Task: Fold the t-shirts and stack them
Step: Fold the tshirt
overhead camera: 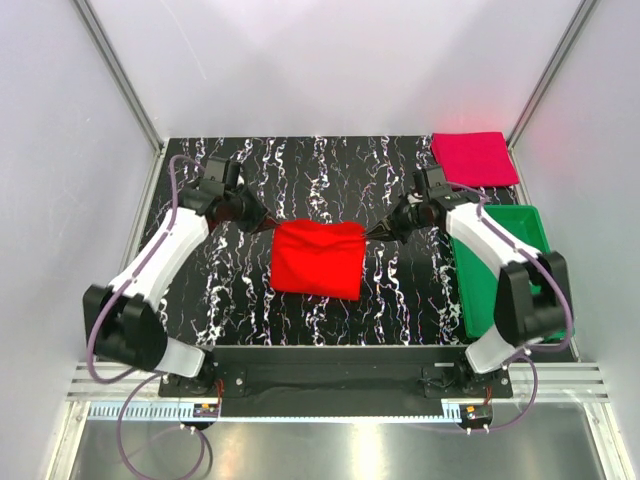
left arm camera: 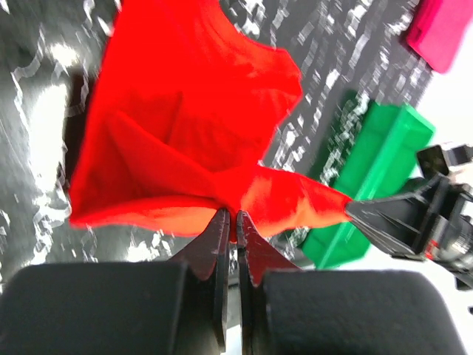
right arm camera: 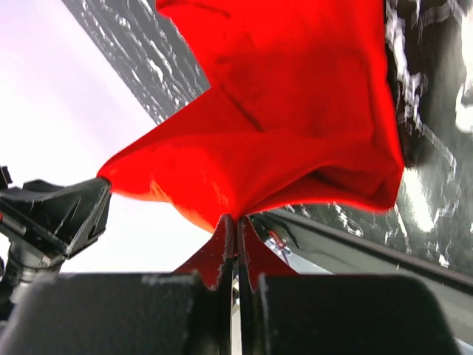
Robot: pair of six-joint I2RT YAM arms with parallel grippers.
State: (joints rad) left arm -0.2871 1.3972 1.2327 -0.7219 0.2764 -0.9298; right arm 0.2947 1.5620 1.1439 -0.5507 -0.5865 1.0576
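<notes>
Clamped tight, my left gripper [left arm camera: 230,216] and right gripper [right arm camera: 235,220] each pinch one top corner of the red t-shirt [overhead camera: 318,260]. It hangs stretched between them over the middle of the black marbled table [overhead camera: 230,290]. At the right edge sits the green tray [overhead camera: 520,235], with the folded crimson t-shirt [overhead camera: 474,158] just behind it.

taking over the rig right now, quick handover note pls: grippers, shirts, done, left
Left gripper: shut on one far corner of the bright red cloth t-shirt. Right gripper: shut on the other far corner.
The red one is stretched between them mid-table, partly folded. The darker pinkish-crimson cloth t-shirt lies as a flat rectangle at the far right corner, beyond the green plastic tray.
Done: crimson shirt looks folded.
Left: finish the red fold, then stack the two.
</notes>
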